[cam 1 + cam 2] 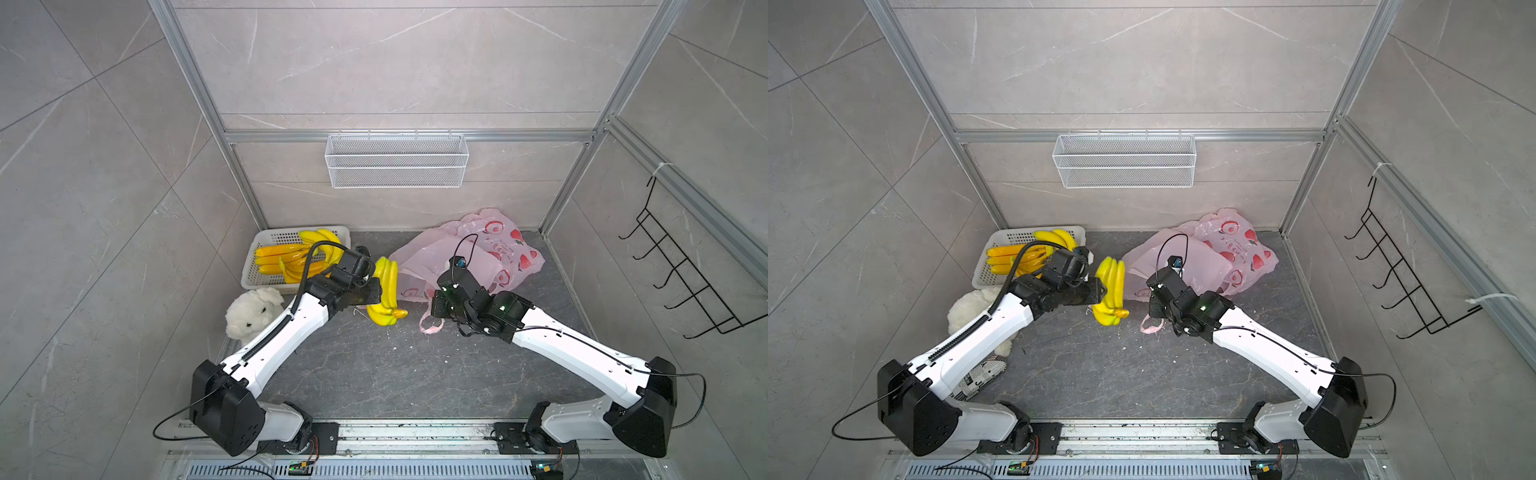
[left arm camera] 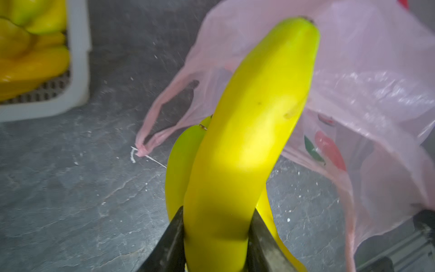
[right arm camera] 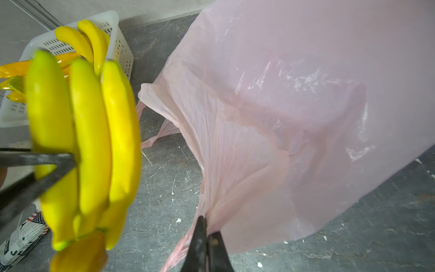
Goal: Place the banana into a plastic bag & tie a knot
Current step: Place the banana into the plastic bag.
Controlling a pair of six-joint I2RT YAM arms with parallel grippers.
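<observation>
The left jaws clamp one fruit of the banana bunch (image 2: 254, 117), which hangs clear of the dark worktop (image 1: 395, 374), just beside the pink plastic bag (image 1: 515, 253) and not inside it. The right jaws are pinched tight on the bag's gathered edge, holding it raised. Spare bananas (image 1: 278, 253) lie in the white basket (image 1: 266, 237) in the far left corner.
</observation>
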